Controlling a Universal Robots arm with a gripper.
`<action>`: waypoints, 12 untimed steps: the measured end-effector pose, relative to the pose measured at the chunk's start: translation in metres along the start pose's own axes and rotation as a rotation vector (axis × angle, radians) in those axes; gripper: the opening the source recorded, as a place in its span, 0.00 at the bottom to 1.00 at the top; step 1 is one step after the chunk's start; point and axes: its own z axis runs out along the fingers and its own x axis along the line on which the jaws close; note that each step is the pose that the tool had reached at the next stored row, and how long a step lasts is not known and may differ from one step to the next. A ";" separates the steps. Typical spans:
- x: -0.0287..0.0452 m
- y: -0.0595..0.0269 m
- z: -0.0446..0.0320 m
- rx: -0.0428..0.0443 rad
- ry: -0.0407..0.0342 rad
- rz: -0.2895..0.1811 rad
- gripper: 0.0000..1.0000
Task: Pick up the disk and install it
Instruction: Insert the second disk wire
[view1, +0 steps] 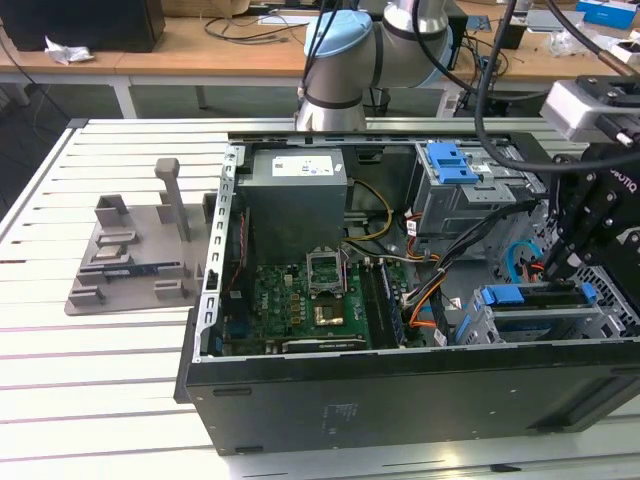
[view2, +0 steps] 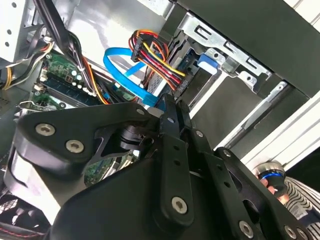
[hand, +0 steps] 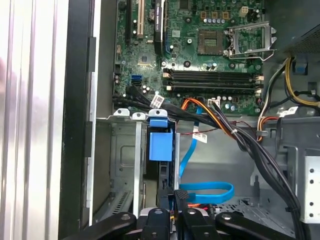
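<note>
Black hand linkages fill the foreground, fingers pressed together at the disk's edge. Standing on edge in the drive cage of the computer case, the disk runs lengthwise from the hand toward the motherboard.

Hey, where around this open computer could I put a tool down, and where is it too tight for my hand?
Bare slatted table in front of the grey jig, and the strip between the jig and the case. Crowded: the drive cage corner, where the gripper sits over the disk among the cables.
</note>
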 end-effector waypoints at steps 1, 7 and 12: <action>0.0009 0.0000 0.0016 0.0000 0.0003 -0.002 0.16; 0.0026 -0.0003 0.0109 0.0003 0.0005 -0.010 0.16; 0.0026 0.0043 0.0135 0.0003 -0.0009 -0.011 0.16</action>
